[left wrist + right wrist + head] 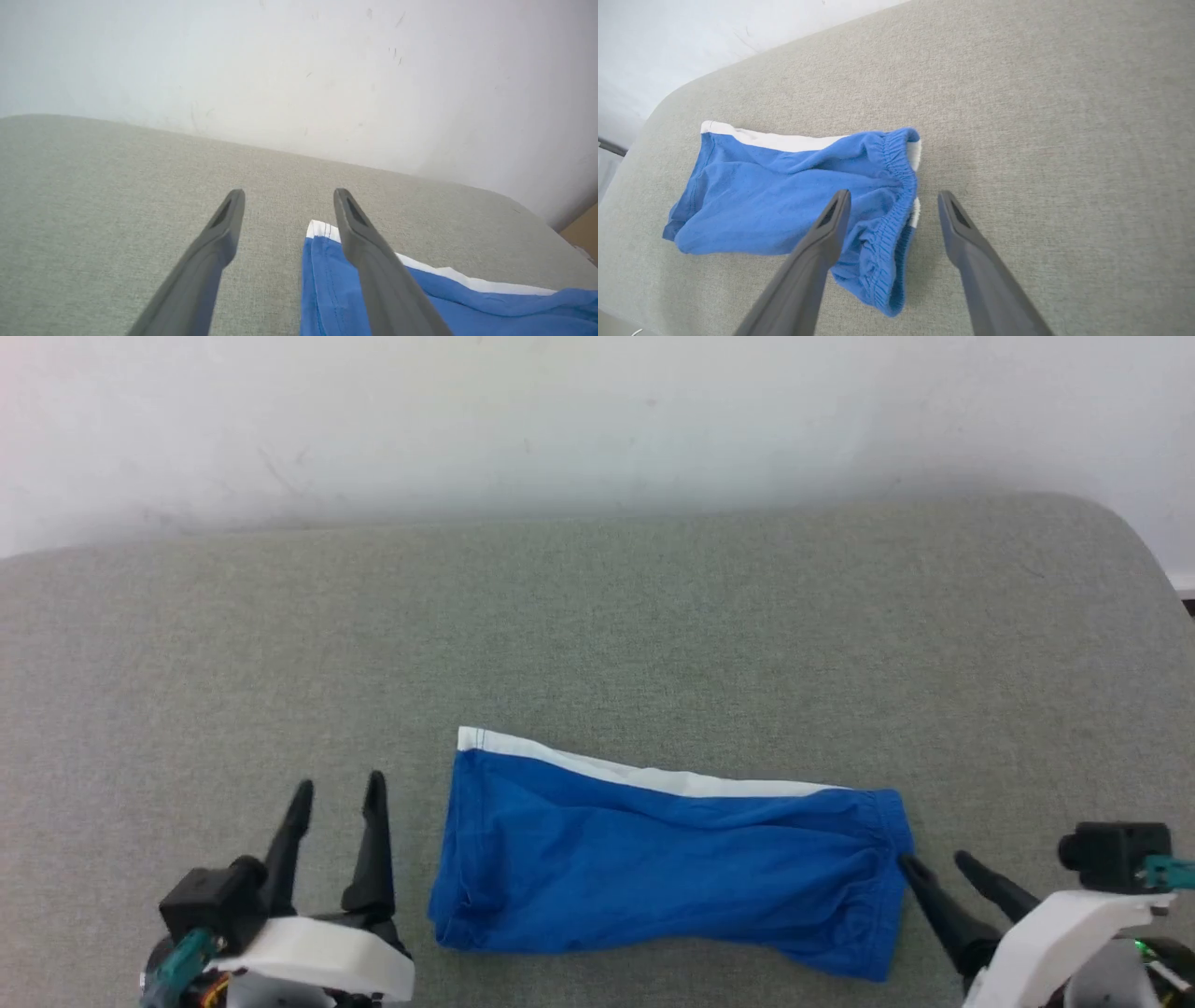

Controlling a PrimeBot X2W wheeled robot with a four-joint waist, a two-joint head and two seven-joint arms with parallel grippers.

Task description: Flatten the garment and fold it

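Note:
The blue shorts (653,868) lie folded lengthwise on the grey padded surface (597,635), white band along the far edge, gathered waistband (896,186) at the right end. My left gripper (336,793) stands open just left of the leg hem (322,261), with nothing between its fingers. My right gripper (934,863) is open at the waistband end, its left finger (831,224) above the cloth and the other over bare padding. In the right wrist view the shorts (784,196) look loosely wrinkled.
A pale wall (597,420) runs behind the padded surface. The surface's rounded right corner (1120,532) drops off near the wall. Bare padding stretches behind and to both sides of the shorts.

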